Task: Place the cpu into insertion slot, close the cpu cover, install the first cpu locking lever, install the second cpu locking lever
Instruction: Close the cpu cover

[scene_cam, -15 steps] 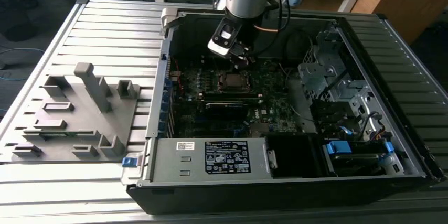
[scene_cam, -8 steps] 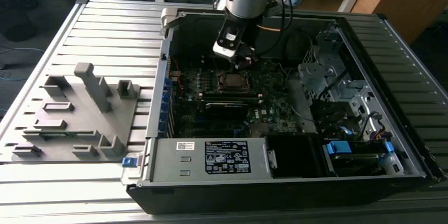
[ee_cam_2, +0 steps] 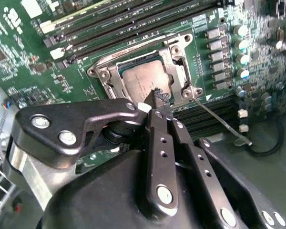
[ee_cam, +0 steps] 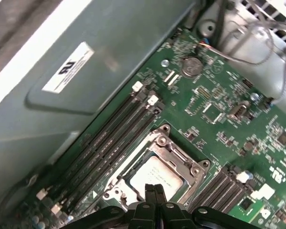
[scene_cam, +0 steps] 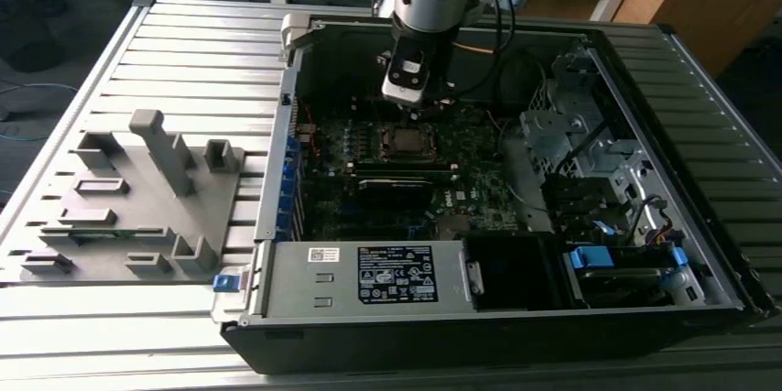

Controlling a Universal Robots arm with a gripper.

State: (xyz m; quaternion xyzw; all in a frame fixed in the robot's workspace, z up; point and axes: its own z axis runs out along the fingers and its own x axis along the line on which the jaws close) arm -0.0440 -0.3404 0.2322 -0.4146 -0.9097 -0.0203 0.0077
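Note:
The cpu [ee_cam_2: 142, 80] lies in the insertion slot [scene_cam: 404, 140], its dull silver top showing in both wrist views [ee_cam: 157, 177]. The silvery cpu cover [ee_cam_2: 177, 71] lies flat around it as a frame [ee_cam: 177, 155]. A thin metal locking lever [ee_cam_2: 219, 122] sticks out from one corner of the socket, away from it. My gripper [ee_cam_2: 158, 96] hangs just above the chip's edge with its two black fingers pressed together and nothing between them. It also shows in the first wrist view [ee_cam: 155, 190] and, in the exterior view, under the arm [scene_cam: 409, 107].
Long black memory slots [ee_cam_2: 109, 28] run beside the socket [ee_cam: 109, 143]. The case wall [ee_cam: 86, 95] rises close behind them. A drive cage [scene_cam: 574, 144] and a power supply [scene_cam: 366, 276] crowd the case. A grey fixture block [scene_cam: 135, 199] lies at the exterior view's left.

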